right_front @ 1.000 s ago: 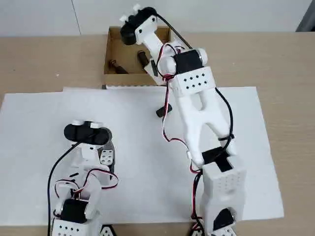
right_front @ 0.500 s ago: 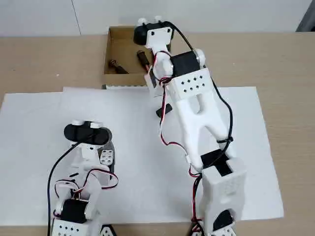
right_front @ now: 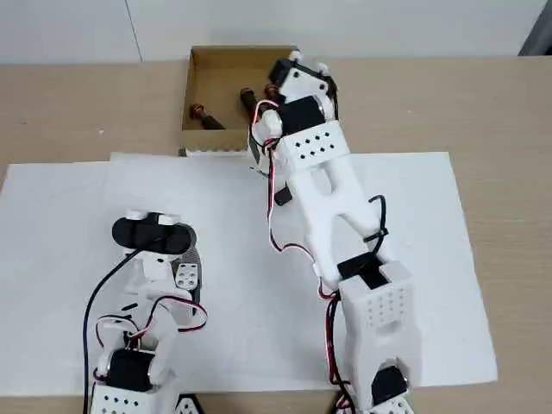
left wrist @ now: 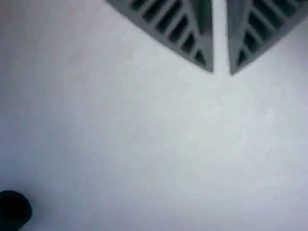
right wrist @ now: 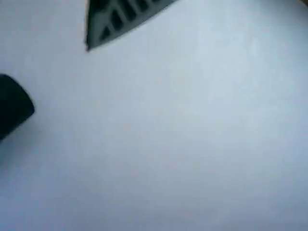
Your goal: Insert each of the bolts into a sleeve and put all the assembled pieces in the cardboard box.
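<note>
The cardboard box (right_front: 197, 62) stands at the table's far side. Inside lie dark assembled pieces with reddish bolt heads, one on the left (right_front: 201, 113) and one mid-box (right_front: 250, 102). A black sleeve (right_front: 282, 195) lies on the white paper, half hidden beside my right arm; it also appears in the right wrist view (right wrist: 14, 110). My right gripper (right_front: 261, 148) hangs low over the paper by the box's near right corner; a single grey finger (right wrist: 118, 21) is in sight, spread open and empty. My left gripper (left wrist: 221, 71) is shut over bare paper at the near left.
A white paper sheet (right_front: 78, 259) covers most of the wooden table (right_front: 78, 103). A small dark round thing (left wrist: 12, 211) sits at the corner of the left wrist view. The right arm (right_front: 332, 198) stretches across the paper's middle.
My right arm has drawn back from over the box toward its base and swung a little left; its wrist now sits at the box's near right corner. The left arm has kept still.
</note>
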